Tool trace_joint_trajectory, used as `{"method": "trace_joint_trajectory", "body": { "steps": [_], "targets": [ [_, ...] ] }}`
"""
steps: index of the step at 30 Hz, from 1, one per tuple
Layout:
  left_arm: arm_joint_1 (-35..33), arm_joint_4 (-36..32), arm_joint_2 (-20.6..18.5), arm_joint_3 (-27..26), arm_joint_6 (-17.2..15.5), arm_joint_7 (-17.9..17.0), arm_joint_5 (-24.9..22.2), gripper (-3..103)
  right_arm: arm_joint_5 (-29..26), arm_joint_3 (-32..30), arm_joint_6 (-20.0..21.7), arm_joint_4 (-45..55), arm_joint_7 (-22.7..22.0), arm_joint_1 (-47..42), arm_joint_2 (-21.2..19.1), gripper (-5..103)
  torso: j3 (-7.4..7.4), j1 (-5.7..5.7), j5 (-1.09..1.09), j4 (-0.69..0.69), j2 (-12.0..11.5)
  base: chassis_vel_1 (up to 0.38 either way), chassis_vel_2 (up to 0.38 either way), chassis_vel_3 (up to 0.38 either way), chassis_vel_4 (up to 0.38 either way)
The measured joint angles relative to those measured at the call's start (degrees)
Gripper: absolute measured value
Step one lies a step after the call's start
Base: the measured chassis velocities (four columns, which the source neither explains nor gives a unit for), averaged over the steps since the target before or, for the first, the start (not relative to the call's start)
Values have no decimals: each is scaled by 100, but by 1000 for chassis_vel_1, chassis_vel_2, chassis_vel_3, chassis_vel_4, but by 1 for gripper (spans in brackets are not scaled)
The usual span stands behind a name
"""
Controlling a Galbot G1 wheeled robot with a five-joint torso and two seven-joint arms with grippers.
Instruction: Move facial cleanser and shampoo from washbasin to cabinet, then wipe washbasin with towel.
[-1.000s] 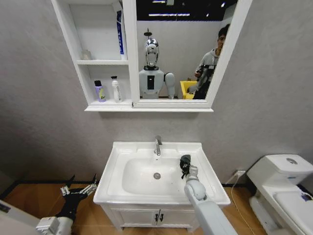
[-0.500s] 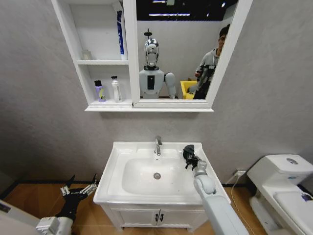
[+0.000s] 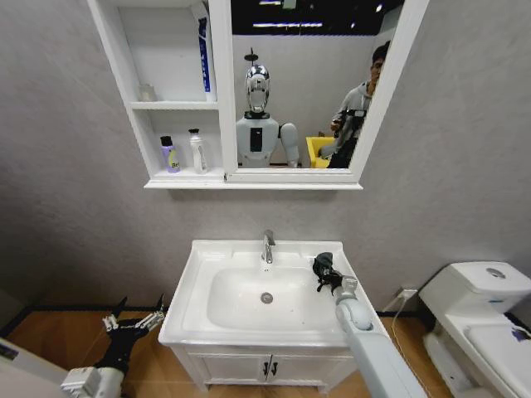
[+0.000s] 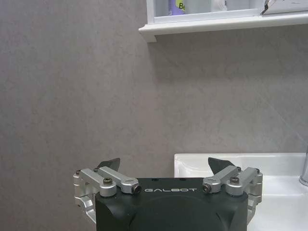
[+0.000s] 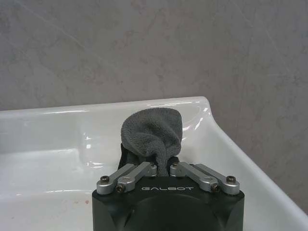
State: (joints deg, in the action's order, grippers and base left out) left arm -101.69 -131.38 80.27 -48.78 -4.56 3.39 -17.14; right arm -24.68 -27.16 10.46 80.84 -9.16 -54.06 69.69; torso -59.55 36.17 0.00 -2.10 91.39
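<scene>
One washbasin (image 3: 195,311) with one chrome tap (image 3: 268,246) and one silvery grey drain ring (image 3: 266,298). One towel (image 5: 153,132), dark grey and bunched, is pinched between the fingers (image 5: 136,172) of the right gripper (image 3: 330,274), which sits over the basin's back right corner; the cloth bulges just beyond the fingertips, toward the rim and the grey wall. Where the towel's lower folds meet the ceramic is hidden behind the gripper body, so contact with the basin cannot be told.

Two small bottles stand side by side on the cabinet's (image 3: 124,83) lowest shelf: one purple with a yellow label (image 3: 170,157), one white (image 3: 197,152). On the top shelf a tall blue tube (image 3: 202,56) leans against the mirror frame, and a pale small object in the far corner of that shelf is too faint to name. Labels are unreadable.

The left gripper (image 4: 168,169) hangs low beside the basin, well away from the towel, its two fingers spread wide with nothing between them; beyond the fingertips is bare grey wall and the basin's near corner.

One white toilet (image 3: 481,311) stands beyond the right gripper, cut off at the edge.
</scene>
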Motion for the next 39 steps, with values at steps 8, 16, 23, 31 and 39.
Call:
{"method": "trace_joint_trajectory", "body": {
  "steps": [8, 16, 23, 31, 39],
  "targets": [
    [0, 0, 0, 0, 0, 0, 0, 100, -220, 21, -91, -73, 177, 44, -136, 20, 0, 0, 0, 0, 0, 0, 0, 0, 0],
    [0, 0, 0, 0, 0, 0, 0, 100, -106, 40, -225, -53, 198, -14, -220, 47, 0, 0, 0, 0, 0, 0, 0, 0, 0],
    [0, 0, 0, 0, 0, 0, 0, 100, 200, 26, -227, 299, -20, -180, -348, 75, 0, 0, 0, 0, 0, 0, 0, 0, 0],
    [0, 0, 0, 0, 0, 0, 0, 100, 1685, -449, -862, 2030, -551, -1621, 37, 99, 1, 0, 0, -1, 0, 0, 0, 0, 0],
    [0, 0, 0, -1, 0, 0, 0, 100, 1853, -1004, -1341, 3666, -620, -3911, 574, 100, 2, -1, 0, 2, 1, 0, 0, 0, 0]
  ]
}}
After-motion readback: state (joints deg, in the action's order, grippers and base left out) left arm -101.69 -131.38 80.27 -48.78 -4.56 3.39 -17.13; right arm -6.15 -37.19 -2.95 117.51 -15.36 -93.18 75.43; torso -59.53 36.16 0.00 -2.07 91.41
